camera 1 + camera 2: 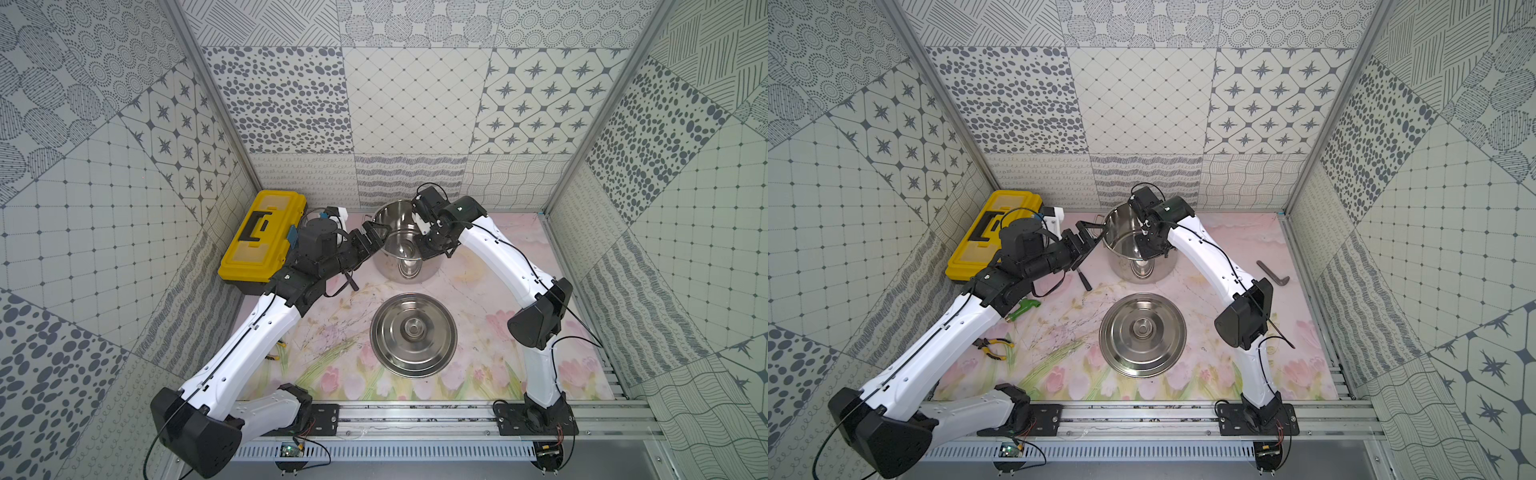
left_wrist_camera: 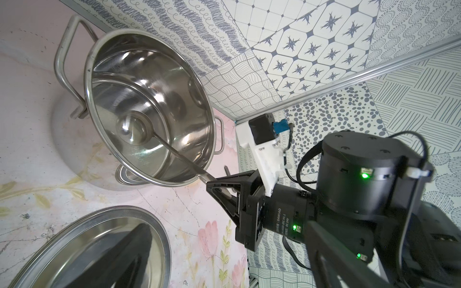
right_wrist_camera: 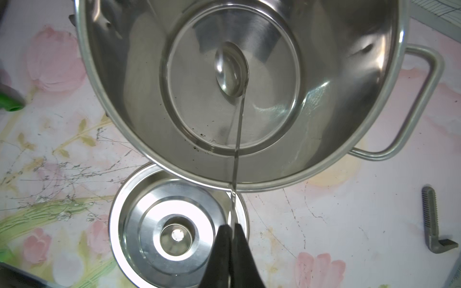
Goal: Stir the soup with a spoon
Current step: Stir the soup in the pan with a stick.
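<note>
The soup stands for the inside of a shiny steel stockpot (image 1: pixel 390 218) (image 1: pixel 1121 226) at the back of the mat; no liquid shows in it. The spoon, an all-steel ladle, has its bowl (image 3: pixel 232 69) (image 2: pixel 133 127) on the pot's bottom. Its thin handle (image 3: pixel 237 139) leans out over the rim. My right gripper (image 3: pixel 232 227) (image 1: pixel 430 245) (image 1: pixel 1152 245) is shut on the handle's end, just outside the near right rim. By the pot's left rim my left gripper (image 1: pixel 372 239) (image 1: pixel 1086 237) (image 2: pixel 229 261) hangs open and holds nothing.
The pot's flat steel lid (image 1: pixel 413 334) (image 3: pixel 178 234) lies knob up in front of the pot. A yellow toolbox (image 1: pixel 262 241) sits at the back left. A black-handled hammer (image 1: pixel 1084 278), a green tool (image 1: pixel 1023 309), pliers (image 1: pixel 992 347) and a grey L-shaped tool (image 1: pixel 1273 274) lie on the mat.
</note>
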Robot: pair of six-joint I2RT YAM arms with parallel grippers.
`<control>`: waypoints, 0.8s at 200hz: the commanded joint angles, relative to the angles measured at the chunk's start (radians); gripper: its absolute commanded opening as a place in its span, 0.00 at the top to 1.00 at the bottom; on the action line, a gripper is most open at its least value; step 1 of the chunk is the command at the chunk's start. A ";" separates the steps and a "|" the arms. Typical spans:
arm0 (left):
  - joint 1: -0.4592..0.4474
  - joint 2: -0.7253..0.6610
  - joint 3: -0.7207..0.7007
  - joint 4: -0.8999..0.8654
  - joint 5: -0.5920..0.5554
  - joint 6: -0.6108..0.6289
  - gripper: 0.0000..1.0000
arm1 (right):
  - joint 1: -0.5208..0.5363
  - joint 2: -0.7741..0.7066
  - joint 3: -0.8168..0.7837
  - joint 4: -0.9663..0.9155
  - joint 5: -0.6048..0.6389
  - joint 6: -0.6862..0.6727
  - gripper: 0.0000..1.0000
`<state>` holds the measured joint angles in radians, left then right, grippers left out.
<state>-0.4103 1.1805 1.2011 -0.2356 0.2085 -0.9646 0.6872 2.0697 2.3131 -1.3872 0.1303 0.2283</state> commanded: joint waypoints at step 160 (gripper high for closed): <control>0.010 -0.028 -0.024 0.028 0.020 0.009 0.01 | -0.084 0.178 0.354 -0.131 0.113 -0.022 1.00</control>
<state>-0.4084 1.1507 1.1828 -0.2432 0.2077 -0.9642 0.5980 2.3264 2.7361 -1.5284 0.2157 0.2398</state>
